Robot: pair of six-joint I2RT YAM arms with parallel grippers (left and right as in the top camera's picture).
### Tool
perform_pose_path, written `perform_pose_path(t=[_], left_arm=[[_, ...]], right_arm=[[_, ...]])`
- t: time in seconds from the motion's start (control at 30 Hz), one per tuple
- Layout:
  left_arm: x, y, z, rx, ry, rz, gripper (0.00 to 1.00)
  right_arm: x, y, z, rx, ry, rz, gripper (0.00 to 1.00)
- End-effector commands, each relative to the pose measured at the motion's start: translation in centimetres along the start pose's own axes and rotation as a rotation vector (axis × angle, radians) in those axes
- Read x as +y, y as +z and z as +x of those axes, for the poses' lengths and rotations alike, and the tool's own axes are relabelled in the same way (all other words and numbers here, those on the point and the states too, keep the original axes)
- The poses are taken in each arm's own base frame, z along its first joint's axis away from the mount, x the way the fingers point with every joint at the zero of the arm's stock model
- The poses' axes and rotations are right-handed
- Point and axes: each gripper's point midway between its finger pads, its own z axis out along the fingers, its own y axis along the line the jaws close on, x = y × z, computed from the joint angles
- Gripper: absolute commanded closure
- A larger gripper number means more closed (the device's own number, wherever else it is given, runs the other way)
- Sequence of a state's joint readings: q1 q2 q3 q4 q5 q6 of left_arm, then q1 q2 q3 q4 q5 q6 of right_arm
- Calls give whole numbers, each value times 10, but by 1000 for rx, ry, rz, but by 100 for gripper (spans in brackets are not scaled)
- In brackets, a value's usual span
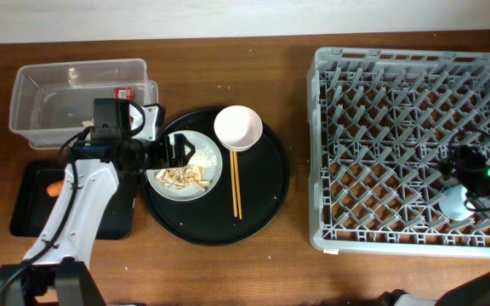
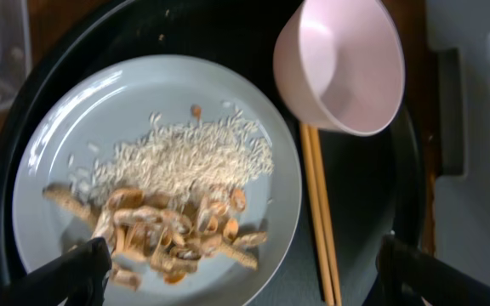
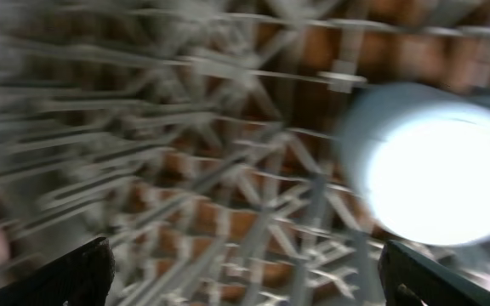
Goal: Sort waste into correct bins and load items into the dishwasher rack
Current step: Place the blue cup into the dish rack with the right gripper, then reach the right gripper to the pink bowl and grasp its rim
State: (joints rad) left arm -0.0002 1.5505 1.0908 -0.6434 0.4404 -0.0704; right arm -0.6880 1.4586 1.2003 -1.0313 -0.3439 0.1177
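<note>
The grey-white plate [image 1: 190, 164] holds rice [image 2: 185, 157] and beige food scraps [image 2: 173, 234] on the round black tray [image 1: 266, 183]. The white bowl [image 1: 238, 127] and chopsticks [image 1: 235, 183] lie beside it. My left gripper [image 1: 177, 151] is open just above the plate, its fingers wide apart in the left wrist view [image 2: 245, 272]. The clear tub [image 1: 75, 102] holds the red wrapper [image 1: 124, 92]. The black tray bin [image 1: 32, 200] holds the carrot piece [image 1: 54, 189]. My right gripper [image 1: 466, 174] is open over the dishwasher rack [image 1: 398, 127], next to the light-blue cup [image 3: 432, 166] lying in it.
The rack's upright pegs [image 3: 228, 127] crowd under my right gripper. Brown tabletop [image 1: 300, 272] shows between the round tray and the rack.
</note>
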Motion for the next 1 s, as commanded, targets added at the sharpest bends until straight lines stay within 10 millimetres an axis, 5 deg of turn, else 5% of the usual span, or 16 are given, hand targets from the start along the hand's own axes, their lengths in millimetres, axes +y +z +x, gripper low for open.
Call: perform_pose_path(t=[0.0, 0.07, 0.17, 0.33, 0.47, 0.67, 0.8, 0.9, 0.97], left_arm=[[-22, -2, -16, -70, 83, 53, 1], [-30, 0, -24, -102, 119, 54, 1], [-16, 4, -19, -81, 121, -65, 1], [62, -20, 36, 94, -130, -505, 1], [75, -30, 48, 112, -216, -596, 1], [75, -30, 47, 110, -216, -595, 1], [75, -30, 47, 109, -216, -595, 1], [74, -29, 46, 106, -215, -590, 1], [72, -28, 47, 108, -215, -582, 1]], right_arm=[[79, -22, 6, -30, -207, -319, 1], [115, -20, 26, -2, -368, -358, 0], [176, -11, 58, 16, -621, -424, 5], [284, 7, 94, -195, -948, -398, 7], [346, 58, 145, -229, -1073, -407, 8], [340, 169, 170, -93, -823, -306, 28], [338, 193, 171, -81, -728, -295, 40], [332, 199, 176, -51, -691, -275, 68], [329, 199, 177, -41, -691, -267, 74]])
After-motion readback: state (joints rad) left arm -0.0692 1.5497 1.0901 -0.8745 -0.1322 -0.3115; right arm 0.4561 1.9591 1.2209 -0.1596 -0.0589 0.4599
